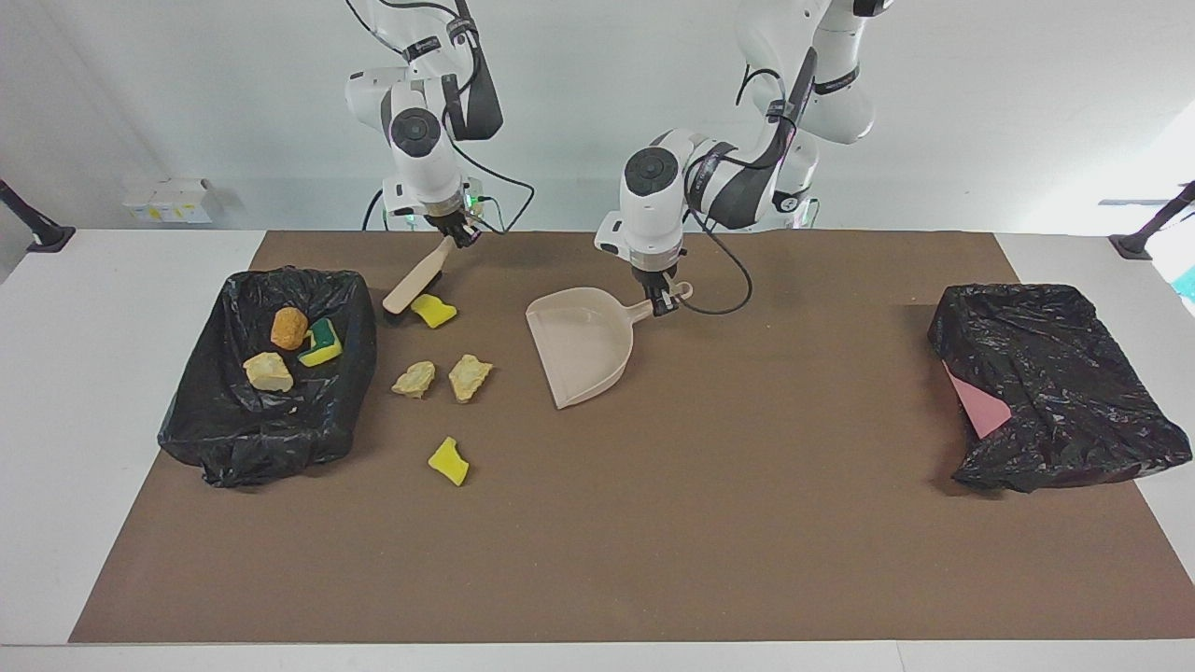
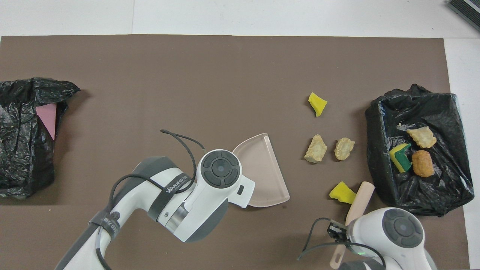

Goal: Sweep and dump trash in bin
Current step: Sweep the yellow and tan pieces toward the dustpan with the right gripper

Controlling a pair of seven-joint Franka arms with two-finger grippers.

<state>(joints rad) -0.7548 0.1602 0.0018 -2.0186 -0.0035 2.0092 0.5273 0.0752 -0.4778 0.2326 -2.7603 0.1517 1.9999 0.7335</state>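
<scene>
A yellow sponge bit (image 1: pixel 449 461) lies closest to the facing camera, alone on the brown surface (image 1: pixel 653 523) and well apart from both sets of fingers.

The right gripper (image 1: pixel 457 238) has its fingers clenched on the handle of the brush (image 1: pixel 415 280), which slants down to the surface. A second yellow bit (image 1: pixel 433 310) sits just beside the brush head. The left gripper (image 1: pixel 665 301) has its fingers clamped on the handle of the dustpan (image 1: pixel 579 345). The pan's open mouth points sideways, toward the scraps.

Two beige chunks (image 1: pixel 414 379) (image 1: pixel 470 376) lie side by side between the brush and the pan. Out from the right gripper's fingers, at that arm's end of the surface, stands the black-lined bin (image 1: pixel 350 392). It holds an orange-brown lump (image 1: pixel 288 328), a yellow-green sponge (image 1: pixel 322 343) and another beige chunk (image 1: pixel 269 371), so four scraps are left to sweep.

The sponge bits look light and soft, so they will probably skid or tumble under the bristles. The beige chunks look crumbly and may shed bits. None of them needs gripping. The brush should push each one low, from its side away from the pan. A crumpled black bag (image 1: pixel 1055 383) lies at the left arm's end.
</scene>
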